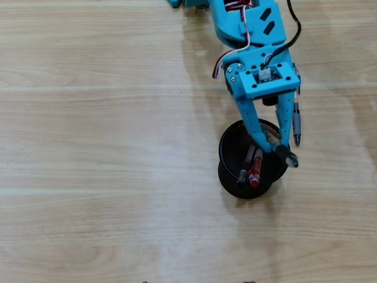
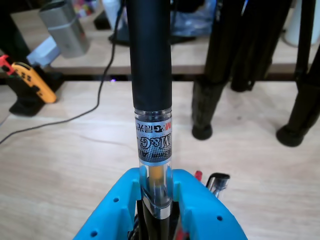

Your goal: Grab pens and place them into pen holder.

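In the overhead view the black mesh pen holder (image 1: pixel 223 148) stands on the wooden table under my blue gripper (image 1: pixel 272 146). The gripper is shut on a clear pen (image 1: pixel 287 156) with a black end, which slants across the holder's right rim. In the wrist view that pen (image 2: pixel 151 100) rises between my blue fingers (image 2: pixel 120 200), showing a black sleeve and a printed clear barrel. A red pen (image 1: pixel 255 173) and a dark-ended clear pen (image 1: pixel 244 168) lean inside the holder. Another pen (image 1: pixel 297 122) with a grey sleeve lies on the table just right of the gripper.
The wrist view shows black tripod legs (image 2: pixel 207 112) and another black stand foot (image 2: pixel 295 127) at the table's far side. An orange tool on a black stand (image 2: pixel 27 82), a thin cable (image 2: pixel 75 117) and a grey box (image 2: pixel 65 27) are at far left.
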